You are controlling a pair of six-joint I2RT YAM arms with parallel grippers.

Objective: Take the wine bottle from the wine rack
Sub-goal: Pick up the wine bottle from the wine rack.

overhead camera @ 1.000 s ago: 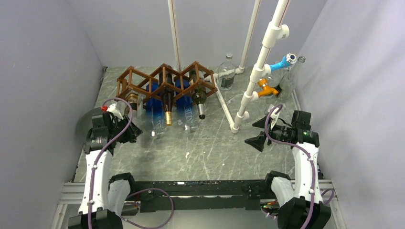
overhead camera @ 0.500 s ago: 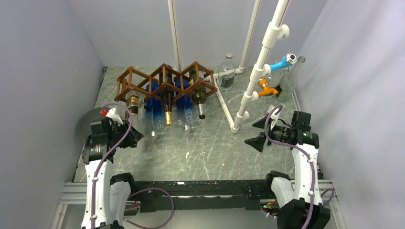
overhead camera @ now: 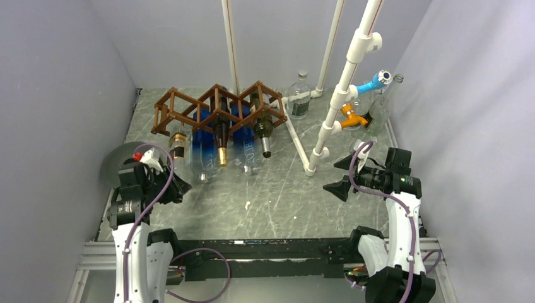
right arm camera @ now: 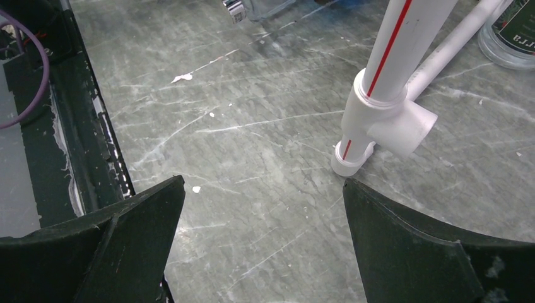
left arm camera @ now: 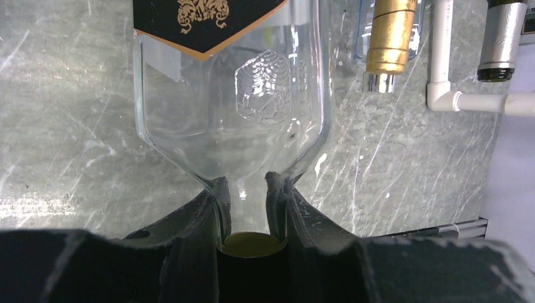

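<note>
The wine bottle (overhead camera: 178, 148) is clear glass with a black, gold-edged label. It lies neck toward me in front of the leftmost cell of the brown wine rack (overhead camera: 189, 104). My left gripper (overhead camera: 171, 187) is shut on its neck. The left wrist view shows the bottle's shoulder (left arm camera: 233, 113) filling the frame, my left gripper (left arm camera: 251, 202) clamped on the neck on both sides, and the gold cap (left arm camera: 254, 245) between the fingers. At the right of the table my right gripper (overhead camera: 340, 177) hangs open, and nothing lies in my right gripper (right arm camera: 264, 189) but bare table.
The rack also holds blue bottles (overhead camera: 202, 136), a dark gold-necked bottle (overhead camera: 221, 144) and a silver-necked bottle (overhead camera: 262, 136). A white pipe frame (overhead camera: 328, 120) stands centre right, its foot (right arm camera: 385, 95) close to my right gripper. Clear bottles (overhead camera: 298, 98) stand at the back.
My left arm has drawn back toward the near edge, pulling the clear bottle further out of the rack's left cell. The right arm has not moved.
</note>
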